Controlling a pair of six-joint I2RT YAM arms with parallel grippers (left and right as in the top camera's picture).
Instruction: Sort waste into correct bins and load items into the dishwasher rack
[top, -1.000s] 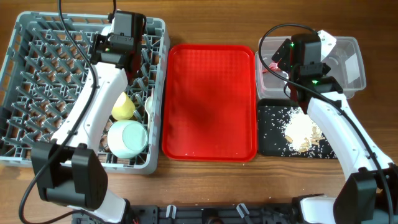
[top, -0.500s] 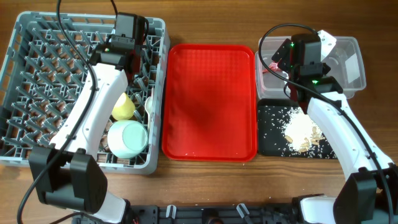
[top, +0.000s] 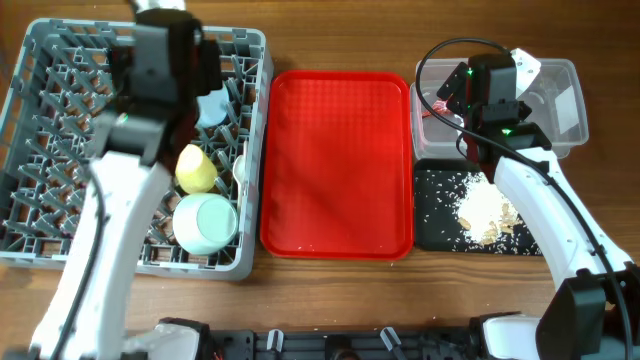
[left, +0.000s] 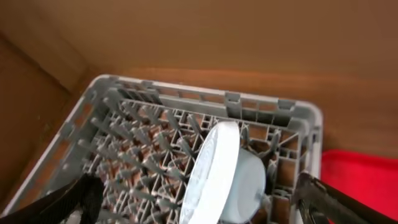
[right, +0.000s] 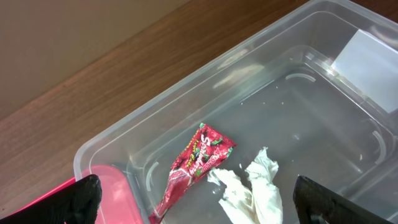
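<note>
Your left gripper (left: 199, 198) hangs over the far right part of the grey rack (left: 93, 99), jaws spread and holding nothing. Directly below them the light blue plate (left: 211, 168) stands on edge among the pegs, with the small blue bowl (left: 252, 180) just to the right of it. The yellow cup (top: 197, 170) and pale green bowl (top: 205, 222) sit nearer the rack's front. Your right gripper (right: 199, 198), jaws also spread, is above the clear tub (right: 323, 56), where the red wrapper (right: 199, 155) and white tissue (right: 255, 186) lie side by side. The red tray (top: 337, 160) lies on the worktop between rack and tub. Rice scraps (top: 485, 210) lie in the black tray (top: 432, 228).
</note>
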